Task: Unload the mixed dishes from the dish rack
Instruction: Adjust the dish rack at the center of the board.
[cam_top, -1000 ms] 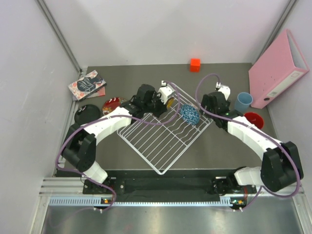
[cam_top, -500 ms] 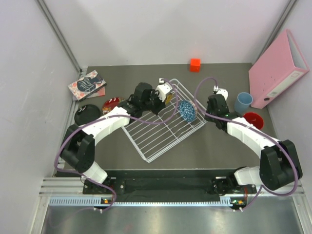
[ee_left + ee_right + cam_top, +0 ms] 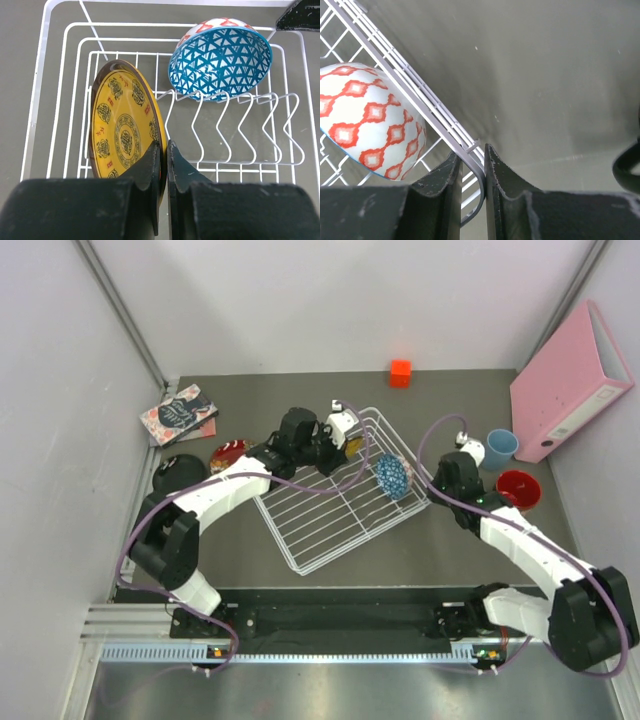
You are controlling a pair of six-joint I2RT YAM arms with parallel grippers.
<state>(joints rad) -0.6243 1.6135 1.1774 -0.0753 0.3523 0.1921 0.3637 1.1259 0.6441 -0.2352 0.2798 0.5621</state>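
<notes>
The white wire dish rack (image 3: 318, 520) lies mid-table, turned at an angle. A yellow plate (image 3: 122, 132) stands on edge at its far end, and my left gripper (image 3: 163, 150) is shut on that plate's rim. A blue patterned bowl (image 3: 392, 476) leans on its side against the rack's wire pegs (image 3: 220, 57). My right gripper (image 3: 470, 160) is shut on the rack's rim wire (image 3: 420, 95) at its right corner, beside the bowl's white and red outside (image 3: 365, 120). A light blue cup (image 3: 497, 447) and a dark mug with red inside (image 3: 518, 488) stand on the table to the right.
A black plate (image 3: 178, 472) and a reddish plate (image 3: 230, 452) lie on the table left of the rack, with a book (image 3: 178, 412) behind them. An orange-red cube (image 3: 400, 372) sits at the back. A pink binder (image 3: 570, 380) leans at the far right.
My right gripper has shut on the rack's right corner and drawn back toward the table's front edge. The rack has swung round and shifted with it. The left gripper keeps its hold on the yellow plate.
</notes>
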